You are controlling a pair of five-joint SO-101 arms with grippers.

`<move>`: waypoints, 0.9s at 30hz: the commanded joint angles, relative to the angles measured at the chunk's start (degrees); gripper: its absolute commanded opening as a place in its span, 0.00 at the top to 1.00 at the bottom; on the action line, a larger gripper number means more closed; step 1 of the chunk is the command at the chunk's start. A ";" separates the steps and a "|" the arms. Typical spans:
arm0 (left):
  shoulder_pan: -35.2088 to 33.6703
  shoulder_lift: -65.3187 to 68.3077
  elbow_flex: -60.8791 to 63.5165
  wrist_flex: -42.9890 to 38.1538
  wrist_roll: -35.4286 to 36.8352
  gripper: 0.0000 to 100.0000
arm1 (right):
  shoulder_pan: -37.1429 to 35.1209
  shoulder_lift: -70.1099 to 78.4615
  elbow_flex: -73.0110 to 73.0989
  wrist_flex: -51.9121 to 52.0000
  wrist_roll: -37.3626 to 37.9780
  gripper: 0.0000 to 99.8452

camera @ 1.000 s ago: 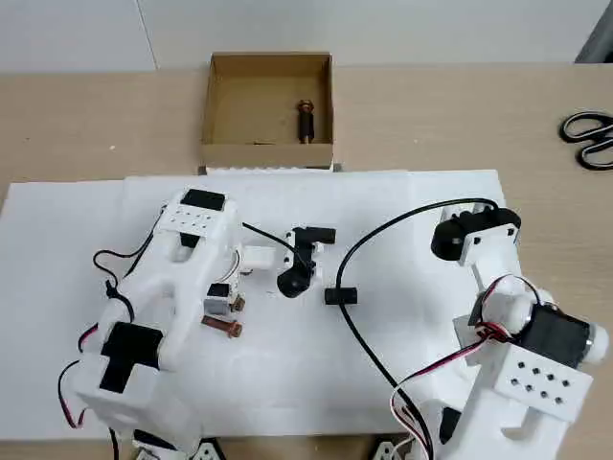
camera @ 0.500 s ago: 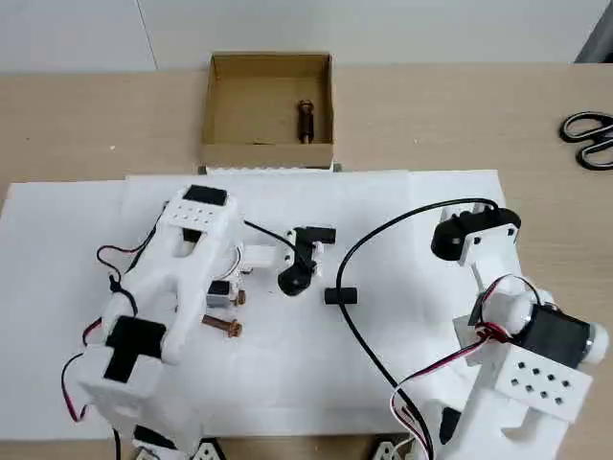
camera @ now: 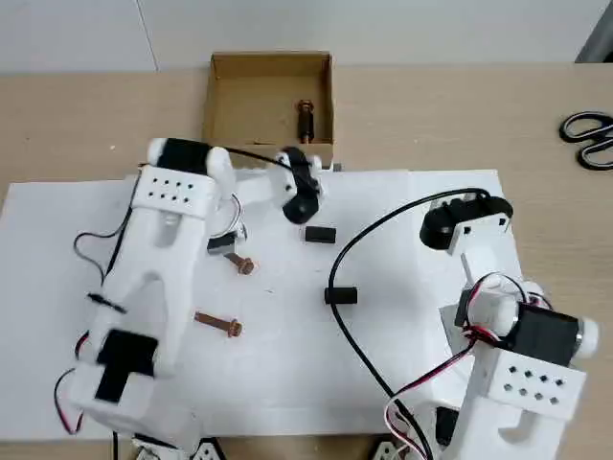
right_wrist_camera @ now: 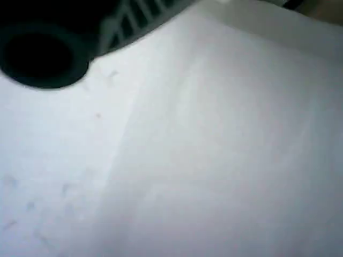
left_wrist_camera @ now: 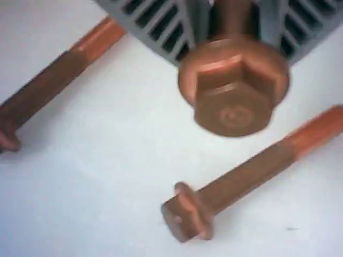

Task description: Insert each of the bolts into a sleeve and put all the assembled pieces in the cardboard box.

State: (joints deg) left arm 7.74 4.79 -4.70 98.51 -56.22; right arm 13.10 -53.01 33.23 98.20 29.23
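My left gripper (camera: 228,244) hangs over the white sheet, shut on a copper bolt (left_wrist_camera: 233,88) whose hex head faces the wrist camera. In the high view this bolt (camera: 241,264) is hidden. Two more bolts lie on the sheet below it, one near (left_wrist_camera: 236,182) and one farther off (left_wrist_camera: 53,88); both lying bolts show in the high view. Two black sleeves (camera: 321,233) (camera: 340,295) rest mid-sheet. My right gripper (camera: 458,230) holds a black sleeve (right_wrist_camera: 43,59) against its ribbed finger. The cardboard box (camera: 268,153) holds one assembled piece (camera: 306,120).
A white sheet (camera: 402,383) covers the table in front of the box. Scissors (camera: 589,139) lie at the far right on the bare wood. A black cable (camera: 354,335) crosses the sheet between the arms.
The left arm has risen and swung toward the box, carrying the bolt away from a lying one. The right arm has shifted slightly left.
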 commanded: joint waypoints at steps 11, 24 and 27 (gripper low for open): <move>1.67 -24.18 -2.42 1.85 29.98 0.99 | -5.85 -2.24 -10.64 0.66 -14.15 0.99; 1.23 -38.51 0.13 -8.00 56.88 0.99 | -30.55 -20.88 0.26 -11.03 -32.18 1.00; 1.32 -41.32 5.05 -10.55 66.37 0.99 | -31.96 -24.31 5.54 -12.79 -32.18 1.00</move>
State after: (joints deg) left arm 9.14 -33.10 -2.07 91.30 2.15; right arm -17.14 -75.08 35.96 88.09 -1.98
